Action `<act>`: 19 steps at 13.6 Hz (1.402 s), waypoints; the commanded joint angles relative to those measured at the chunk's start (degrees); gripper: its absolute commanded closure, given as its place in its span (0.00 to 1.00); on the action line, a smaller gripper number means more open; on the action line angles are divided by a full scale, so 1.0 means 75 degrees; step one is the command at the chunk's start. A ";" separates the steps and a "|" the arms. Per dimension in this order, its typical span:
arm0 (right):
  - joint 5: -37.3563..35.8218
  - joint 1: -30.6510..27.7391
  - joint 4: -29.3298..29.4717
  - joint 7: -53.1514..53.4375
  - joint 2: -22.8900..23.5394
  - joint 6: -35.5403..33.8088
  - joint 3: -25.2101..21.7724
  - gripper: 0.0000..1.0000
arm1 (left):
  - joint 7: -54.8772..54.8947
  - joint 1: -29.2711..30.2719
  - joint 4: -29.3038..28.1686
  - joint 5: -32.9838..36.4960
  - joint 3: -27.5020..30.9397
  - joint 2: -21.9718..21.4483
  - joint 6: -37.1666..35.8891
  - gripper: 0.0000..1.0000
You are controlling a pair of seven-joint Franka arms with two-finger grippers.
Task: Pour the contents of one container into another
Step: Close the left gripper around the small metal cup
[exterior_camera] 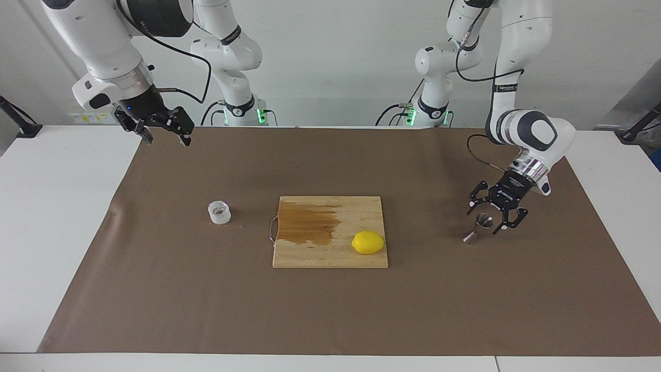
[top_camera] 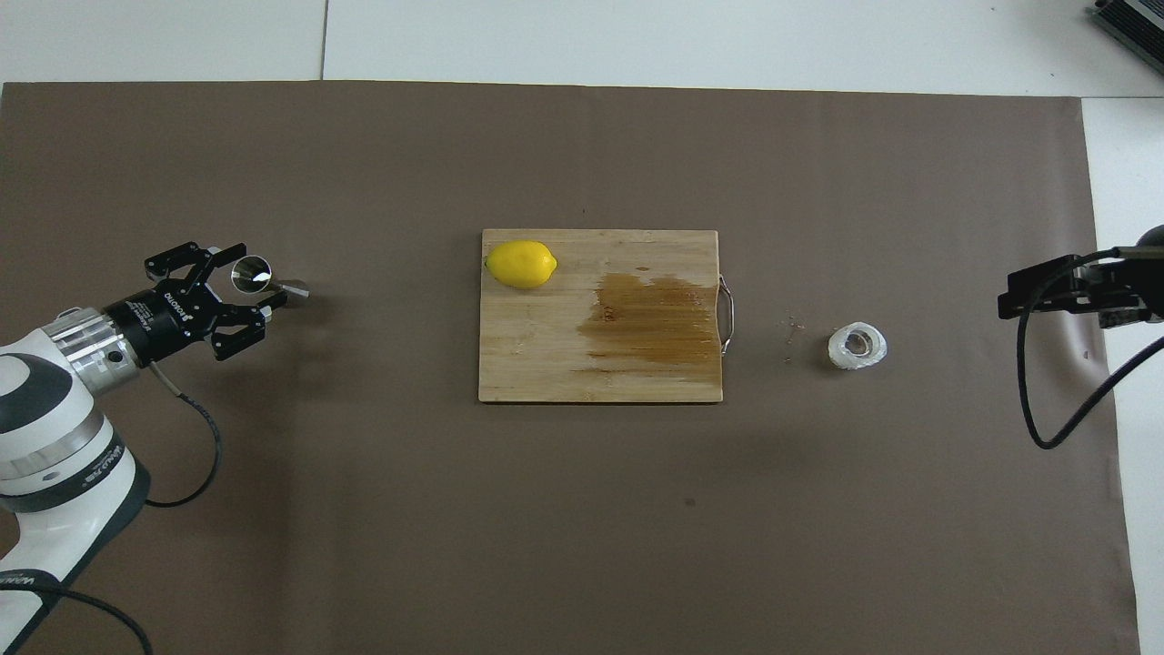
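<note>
The steel jigger (exterior_camera: 478,228) stands upright on the brown mat (exterior_camera: 330,310) toward the left arm's end of the worktop, well apart from the wooden cutting board (exterior_camera: 310,253) at mid-table. The left pincer (exterior_camera: 489,219) is low around the jigger's upper cone, its fingers on either side of the rim with a gap visible, so the jaws stand partly open and nothing is gripped yet. The clear ribbed cup (exterior_camera: 219,212), with brownish bits inside, sits upright on the mat toward the right arm's end, just beside the board's handle end and untouched. The right pincer (exterior_camera: 164,133) hangs wide open and empty over the right arm's end of the mat, waiting. Principal risk, in my judgement: the jigger is narrow-waisted and top-heavy on a small foot, and one finger arriving before the other would tip it over or skid it along the mat. A grip on the sloped cone wall may also squeeze the polished steel upward out of the jaws. Secondary risk: the cup is small and its contents loose, so a pour into the jigger's narrow mouth could scatter bits, a few of which already lie on the mat beside the cup. The lemon (exterior_camera: 367,242) and the wet stain on the board are not in the way.
</note>
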 commanded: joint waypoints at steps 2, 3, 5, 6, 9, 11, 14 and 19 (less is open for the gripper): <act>0.0166 -0.0066 -0.0174 0.0145 -0.0150 -0.0018 0.0046 0.00 | 0.0146 -0.0087 0.0115 -0.0181 0.0037 0.0119 0.0139 0.21; 0.0166 -0.0066 -0.0162 0.0145 -0.0150 -0.0018 0.0035 0.00 | 0.0146 -0.0087 0.0115 -0.0181 0.0038 0.0119 0.0139 0.23; 0.0166 -0.0066 -0.0162 0.0145 -0.0150 -0.0018 0.0035 0.00 | 0.0146 -0.0087 0.0115 -0.0181 0.0037 0.0130 0.0139 0.31; 0.0166 -0.0066 -0.0162 0.0145 -0.0150 -0.0018 0.0035 0.00 | 0.0134 -0.0076 0.0115 -0.0181 0.0026 0.0130 0.0151 0.38; 0.0166 -0.0066 -0.0162 0.0145 -0.0150 -0.0018 0.0035 0.00 | 0.0134 -0.0087 0.0115 -0.0181 0.0037 0.0130 0.0175 0.55; 0.0166 -0.0066 -0.0162 0.0145 -0.0150 -0.0018 0.0035 0.00 | 0.0134 -0.0087 0.0115 -0.0181 0.0038 0.0130 0.0175 0.64; 0.0166 -0.0066 -0.0162 0.0145 -0.0150 -0.0018 0.0035 0.00 | 0.0122 -0.0111 0.0127 -0.0181 0.0038 0.0119 0.0151 0.89; 0.0166 -0.0066 -0.0162 0.0145 -0.0150 -0.0018 0.0035 0.00 | -0.0507 -0.0262 0.0466 -0.0075 -0.0056 0.0037 0.0139 1.00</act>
